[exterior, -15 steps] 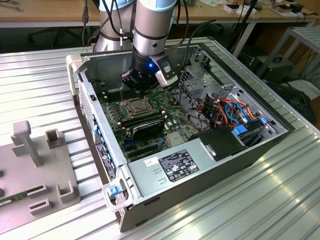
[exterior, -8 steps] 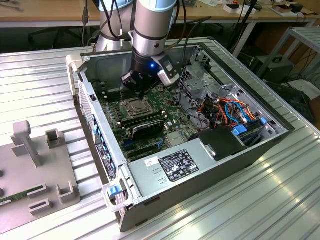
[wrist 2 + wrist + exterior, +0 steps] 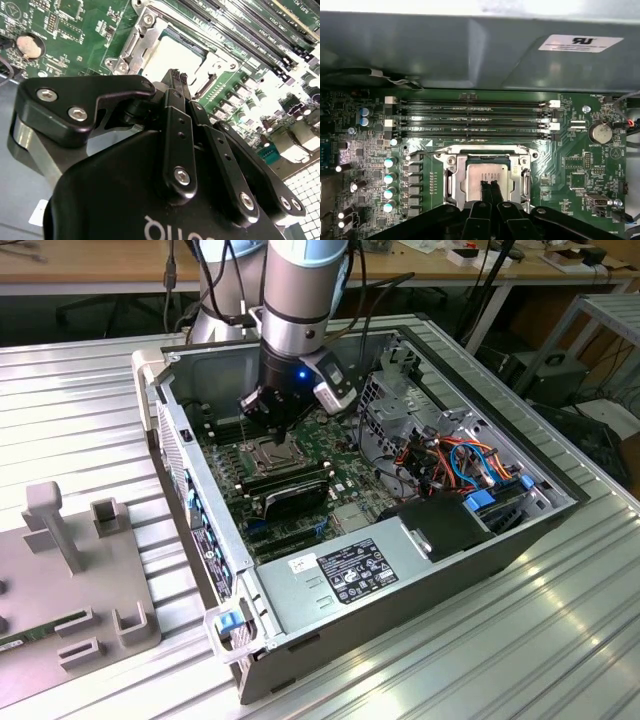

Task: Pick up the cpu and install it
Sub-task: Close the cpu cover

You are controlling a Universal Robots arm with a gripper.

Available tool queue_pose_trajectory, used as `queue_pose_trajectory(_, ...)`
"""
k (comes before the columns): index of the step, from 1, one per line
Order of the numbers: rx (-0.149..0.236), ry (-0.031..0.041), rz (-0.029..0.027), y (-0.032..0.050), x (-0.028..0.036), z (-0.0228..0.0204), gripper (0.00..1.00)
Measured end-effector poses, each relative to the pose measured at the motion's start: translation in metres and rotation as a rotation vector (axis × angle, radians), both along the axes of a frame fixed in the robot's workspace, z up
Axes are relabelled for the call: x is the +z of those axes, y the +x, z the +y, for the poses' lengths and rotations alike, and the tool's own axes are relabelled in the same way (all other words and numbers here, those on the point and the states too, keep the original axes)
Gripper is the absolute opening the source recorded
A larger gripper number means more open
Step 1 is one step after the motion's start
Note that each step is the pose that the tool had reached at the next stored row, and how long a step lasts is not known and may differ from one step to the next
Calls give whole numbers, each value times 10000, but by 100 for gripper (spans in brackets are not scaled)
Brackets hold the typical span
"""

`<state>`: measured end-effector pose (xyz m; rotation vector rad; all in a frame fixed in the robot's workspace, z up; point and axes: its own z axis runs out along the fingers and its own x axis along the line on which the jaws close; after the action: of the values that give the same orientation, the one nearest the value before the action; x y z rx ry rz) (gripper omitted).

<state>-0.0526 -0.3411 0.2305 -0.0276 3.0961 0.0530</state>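
Observation:
The cpu (image 3: 490, 171) is a small square chip with a dull silver top, lying flat in the metal-framed socket (image 3: 451, 175) on the green motherboard (image 3: 570, 165). My gripper (image 3: 489, 184) hangs directly over the chip, its two black fingers pressed together with nothing between them. In the second wrist view the fingertips (image 3: 176, 79) end just above the bright top of the cpu (image 3: 175, 52). In the exterior view the gripper (image 3: 262, 420) reaches down into the open computer case, above the socket (image 3: 275, 452).
Long black memory slots (image 3: 470, 119) run beside the socket, and a coin battery (image 3: 600, 132) sits on the board. The case holds a grey power supply (image 3: 350, 570) and coloured cables (image 3: 455, 460). A grey fixture (image 3: 70, 580) stands on the ribbed table at the exterior view's left.

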Motion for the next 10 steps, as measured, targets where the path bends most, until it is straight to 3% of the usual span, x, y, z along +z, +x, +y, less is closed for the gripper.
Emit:
queue_pose_trajectory(6,211,-2,-4,-63,-49,0,11)
queue_pose_trajectory(10,237,-6,-5,-63,-52,1,11)
